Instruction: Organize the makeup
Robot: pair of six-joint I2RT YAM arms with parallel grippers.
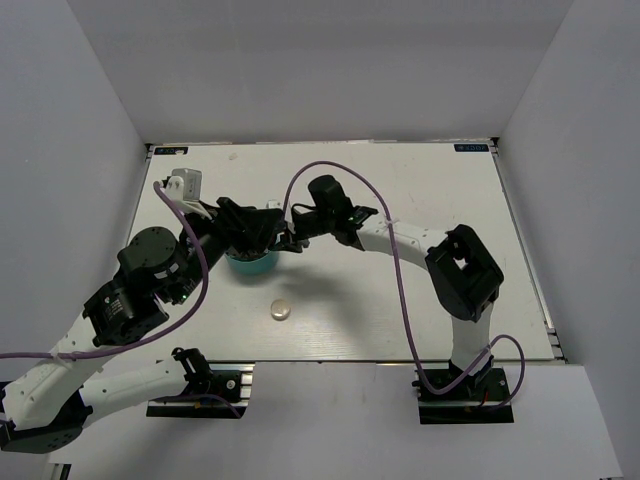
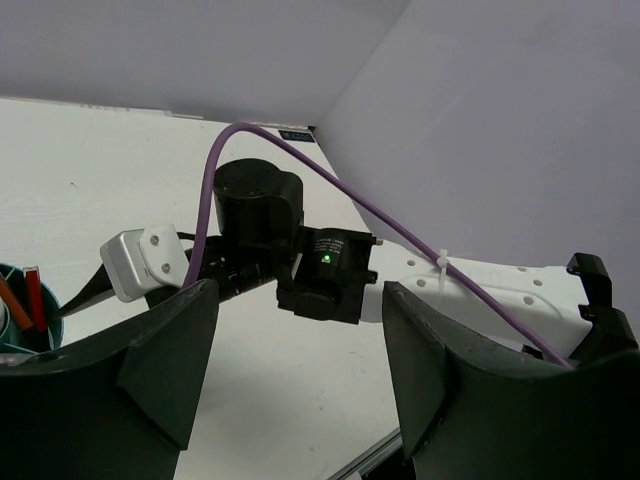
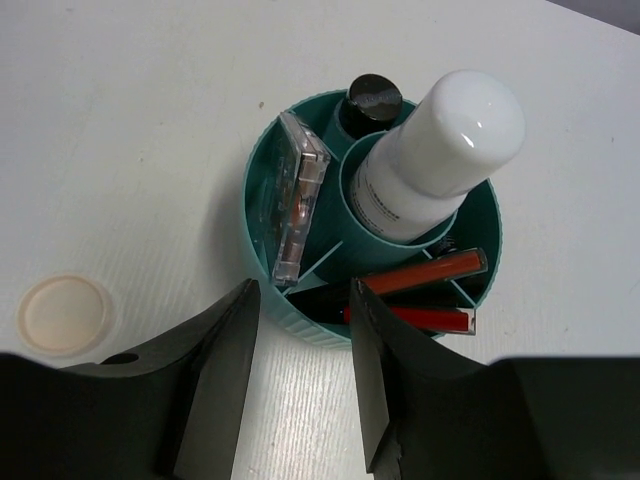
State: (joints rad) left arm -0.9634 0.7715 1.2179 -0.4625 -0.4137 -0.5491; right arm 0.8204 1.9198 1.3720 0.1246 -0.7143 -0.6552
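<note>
The left gripper (image 2: 300, 290) and right gripper (image 3: 305, 290) are hanging open, empty, while the compact (image 3: 64, 315) is lying flat near the tub (image 3: 262, 170), probably light, stiff and slick, best pinched across its rim.

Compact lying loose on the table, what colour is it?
The round compact is pale cream, best seen in the right wrist view.

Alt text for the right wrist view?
Teal tub from above: white bottle in the centre, black tube, on-edge palette and red sticks around it. A cream compact lies on the table, left; right hand open in foreground.
</note>
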